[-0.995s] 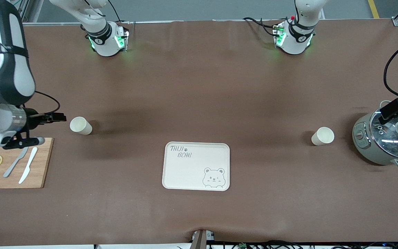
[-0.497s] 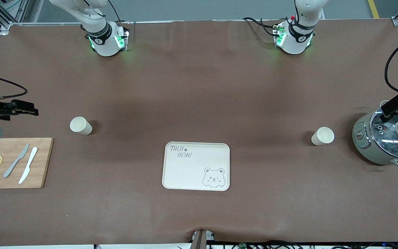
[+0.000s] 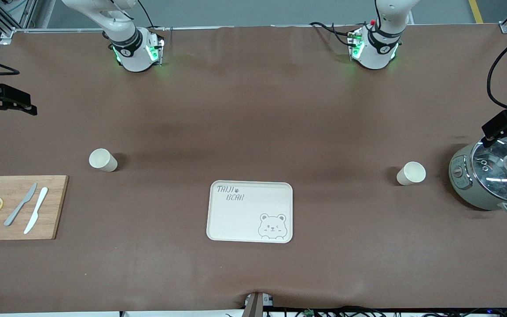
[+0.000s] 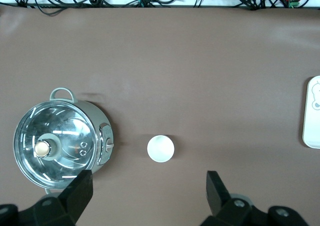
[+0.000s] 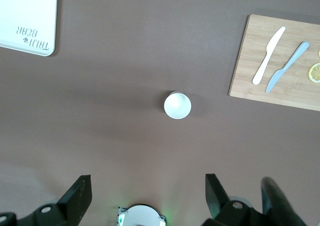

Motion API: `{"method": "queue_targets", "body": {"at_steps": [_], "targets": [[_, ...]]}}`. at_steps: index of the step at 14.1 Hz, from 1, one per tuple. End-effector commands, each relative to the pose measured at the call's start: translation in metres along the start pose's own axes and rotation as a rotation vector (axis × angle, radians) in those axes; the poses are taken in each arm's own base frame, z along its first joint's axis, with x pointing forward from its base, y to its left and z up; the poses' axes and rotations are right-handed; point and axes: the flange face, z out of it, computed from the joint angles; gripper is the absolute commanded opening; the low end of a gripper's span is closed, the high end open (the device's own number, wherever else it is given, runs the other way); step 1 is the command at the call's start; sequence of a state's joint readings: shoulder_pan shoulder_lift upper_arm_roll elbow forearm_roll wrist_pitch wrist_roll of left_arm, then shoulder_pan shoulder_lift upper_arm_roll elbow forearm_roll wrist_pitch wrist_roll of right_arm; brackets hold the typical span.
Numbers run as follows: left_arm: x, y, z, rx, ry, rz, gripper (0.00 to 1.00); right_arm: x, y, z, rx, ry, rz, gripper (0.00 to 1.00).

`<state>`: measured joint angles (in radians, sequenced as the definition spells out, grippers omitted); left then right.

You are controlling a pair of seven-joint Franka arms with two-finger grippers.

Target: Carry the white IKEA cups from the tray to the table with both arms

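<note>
Two white IKEA cups stand upright on the brown table. One cup point(image 3: 102, 160) point(image 5: 177, 105) is toward the right arm's end, the other cup point(image 3: 411, 173) point(image 4: 160, 149) toward the left arm's end, beside the pot. My right gripper point(image 3: 27, 105) point(image 5: 147, 191) hangs open and empty over the table's edge at its own end, well apart from its cup. Over the rim of the pot, my left gripper point(image 3: 491, 132) point(image 4: 148, 191) is open and empty, apart from the other cup.
A cream bear tray point(image 3: 250, 211) lies between the cups, nearer to the front camera. A grey-green pot with glass lid point(image 3: 493, 176) stands at the left arm's end. A wooden board point(image 3: 18, 207) with two knives and lemon slices lies at the right arm's end.
My right gripper has drawn away from beside its cup, out over the table's edge and up. The left gripper has shifted slightly over the pot. Neither cup has moved.
</note>
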<state>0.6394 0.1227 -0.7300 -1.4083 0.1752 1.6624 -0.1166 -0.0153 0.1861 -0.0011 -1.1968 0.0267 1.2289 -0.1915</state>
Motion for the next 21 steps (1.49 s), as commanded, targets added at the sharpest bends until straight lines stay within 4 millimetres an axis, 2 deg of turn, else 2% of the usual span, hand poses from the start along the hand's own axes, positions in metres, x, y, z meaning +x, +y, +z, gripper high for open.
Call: {"method": "queue_targets", "body": {"at_steps": [1, 3, 6, 9, 12, 15, 18, 21], "targets": [[-0.016, 0.014, -0.013, 0.003, -0.043, 0.000, 1.00, -0.018, -0.010, -0.007, 0.000, 0.003, 0.007, 1.00], [-0.021, 0.010, -0.015, -0.017, -0.064, -0.013, 1.00, -0.027, -0.009, -0.008, 0.000, 0.011, 0.014, 1.00], [-0.027, 0.025, -0.017, -0.012, -0.066, 0.006, 1.00, -0.035, -0.017, -0.002, 0.002, 0.026, 0.152, 1.00], [-0.028, 0.036, -0.012, -0.075, -0.082, 0.007, 1.00, -0.041, -0.012, -0.001, 0.015, 0.022, 0.186, 1.00], [-0.035, 0.048, -0.019, -0.080, -0.076, 0.031, 1.00, -0.056, -0.013, 0.005, 0.026, 0.044, 0.234, 1.00], [-0.045, 0.052, -0.022, -0.084, -0.079, 0.032, 1.00, -0.060, -0.017, 0.007, 0.023, 0.051, 0.229, 1.00], [-0.051, 0.041, -0.016, -0.082, -0.101, 0.023, 1.00, -0.058, -0.017, 0.006, 0.021, 0.060, 0.223, 1.00], [-0.068, 0.039, -0.021, -0.089, -0.120, 0.028, 1.00, -0.057, -0.018, 0.007, 0.017, 0.057, 0.211, 1.00]]}}
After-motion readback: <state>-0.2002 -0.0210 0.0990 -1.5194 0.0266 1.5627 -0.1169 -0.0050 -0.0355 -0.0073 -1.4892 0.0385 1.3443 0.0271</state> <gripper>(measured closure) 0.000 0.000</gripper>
